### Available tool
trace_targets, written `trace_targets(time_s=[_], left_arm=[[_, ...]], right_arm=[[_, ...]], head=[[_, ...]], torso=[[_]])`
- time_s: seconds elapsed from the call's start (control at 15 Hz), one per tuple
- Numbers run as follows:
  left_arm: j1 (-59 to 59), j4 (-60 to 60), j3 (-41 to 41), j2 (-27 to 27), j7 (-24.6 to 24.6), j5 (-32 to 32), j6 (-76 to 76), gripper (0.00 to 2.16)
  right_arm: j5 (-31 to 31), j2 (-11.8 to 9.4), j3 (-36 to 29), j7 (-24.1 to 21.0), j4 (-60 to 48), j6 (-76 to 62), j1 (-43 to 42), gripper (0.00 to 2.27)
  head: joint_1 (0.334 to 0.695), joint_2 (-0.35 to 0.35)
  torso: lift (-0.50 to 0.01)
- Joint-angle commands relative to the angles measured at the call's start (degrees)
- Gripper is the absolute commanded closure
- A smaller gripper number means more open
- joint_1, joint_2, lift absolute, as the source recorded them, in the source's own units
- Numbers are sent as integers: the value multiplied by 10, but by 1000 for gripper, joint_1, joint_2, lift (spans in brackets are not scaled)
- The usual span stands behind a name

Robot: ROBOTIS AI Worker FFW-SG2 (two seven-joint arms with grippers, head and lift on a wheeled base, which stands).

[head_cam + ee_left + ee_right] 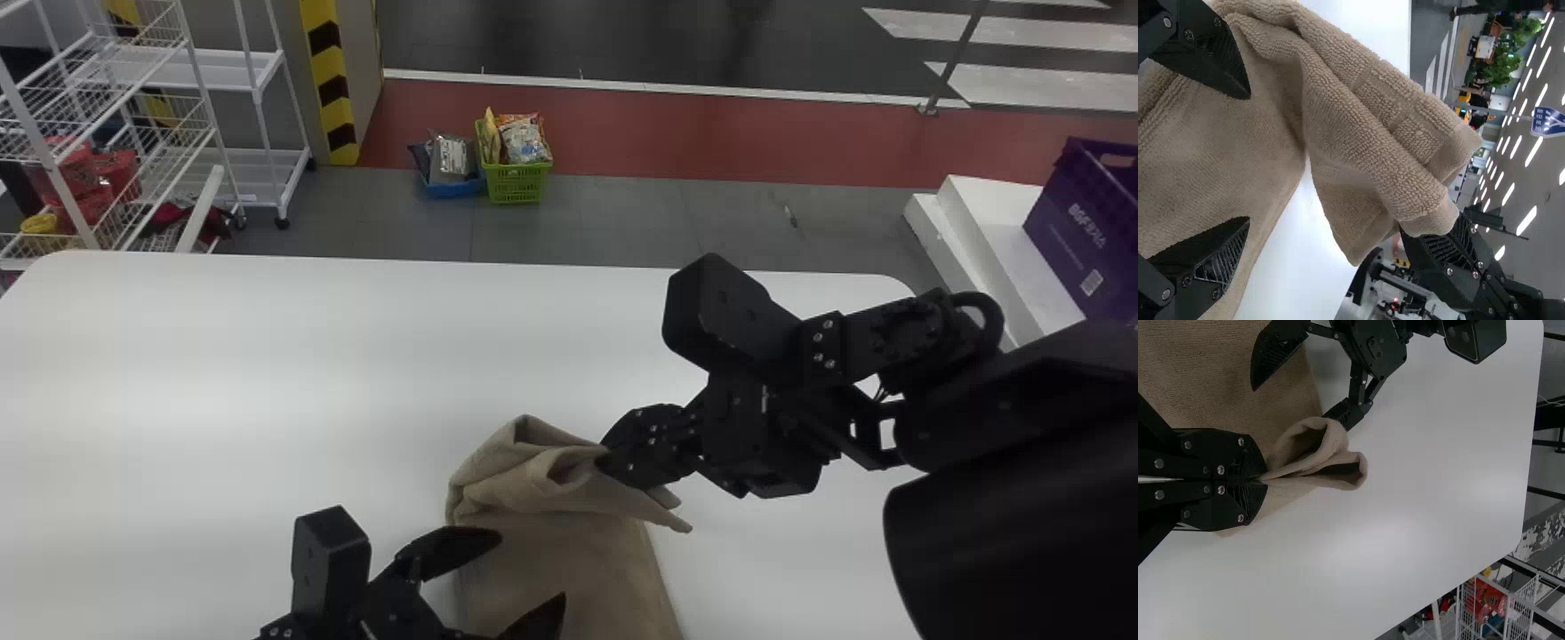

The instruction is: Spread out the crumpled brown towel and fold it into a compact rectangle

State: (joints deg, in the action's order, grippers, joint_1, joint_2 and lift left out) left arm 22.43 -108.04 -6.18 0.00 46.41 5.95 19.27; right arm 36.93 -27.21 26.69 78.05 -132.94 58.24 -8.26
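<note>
The brown towel point(569, 560) lies near the table's front edge, its far end lifted and bunched into loose folds. My right gripper point(613, 460) is shut on that bunched end from the right; in the right wrist view the gripper point(1263, 481) pinches the towel point(1315, 453). At the towel's left side my left gripper point(533, 573) stands open, its fingers apart over the cloth. In the left wrist view the left gripper point(1245, 157) has the towel point(1358, 127) behind and beyond its parted fingers.
The white table point(222, 382) extends to the left and beyond the towel. Past its far edge are a wire shelf point(116, 133) at the left and baskets point(514, 182) on the floor. A purple crate point(1080, 231) rests on a white step at the right.
</note>
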Motion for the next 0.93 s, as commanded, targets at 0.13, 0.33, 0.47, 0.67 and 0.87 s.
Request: trace_targets(time_s=[0.13,0.33,0.47,0.67,0.87], left_arm=[[-1,3,1,-1,1,6,0,191],[-1,3,1,-1,1,6,0,191],[-1,3,1,-1,1,6,0,191],[-1,1,0,-1,1,6,0,191],[2,0,0,-1,1,6,0,191]], right_arm=[[-1,-26,-3,3,-44,6,24,1180],[3,-58,1,3,-88,11,68,1180],[8,-71,3,3,-102,17,91,1180],[16,-81,9,3,-119,20,119,1180],[19,-87,13,3,-136,25,131,1180]], head=[[695,-98],[695,-108],[695,-115],[695,-126],[695,-132]], torso=[[-127],[-127],[-127],[-127],[-127]])
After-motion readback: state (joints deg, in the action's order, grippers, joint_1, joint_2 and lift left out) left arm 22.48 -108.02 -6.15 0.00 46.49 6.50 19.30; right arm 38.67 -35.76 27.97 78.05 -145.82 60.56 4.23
